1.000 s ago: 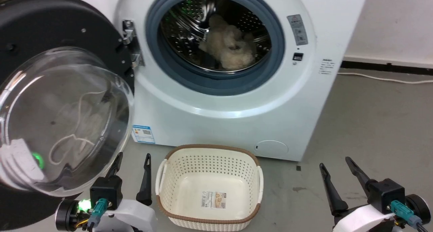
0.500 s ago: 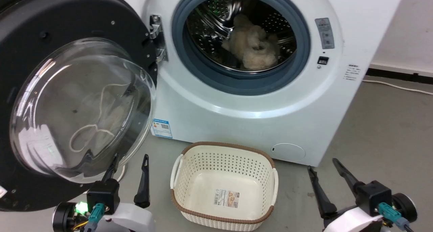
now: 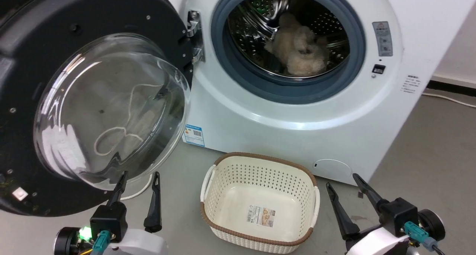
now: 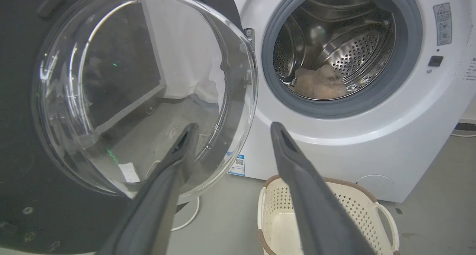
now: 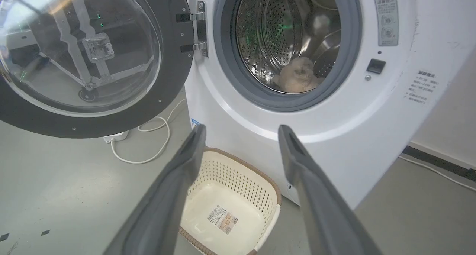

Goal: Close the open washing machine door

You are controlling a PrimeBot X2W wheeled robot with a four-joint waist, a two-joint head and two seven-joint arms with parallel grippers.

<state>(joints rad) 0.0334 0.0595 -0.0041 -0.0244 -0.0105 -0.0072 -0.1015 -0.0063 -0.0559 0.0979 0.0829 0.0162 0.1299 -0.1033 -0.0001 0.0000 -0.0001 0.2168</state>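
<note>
In front of the washer [image 3: 282, 128], the door [image 3: 108, 106] stands swung wide on the robot's left, untouched; closing looks not yet begun. Both left pincer [image 3: 139, 175] and right pincer [image 3: 342, 181] gape wide, empty. Next, the left likely must reach the rim's outer side and push rightward. Its wrist view sets the glass [image 4: 141, 87] just past its fingers [image 4: 167, 180]; the right wrist view reveals a floor cable [image 5: 141, 162] under the door
</note>
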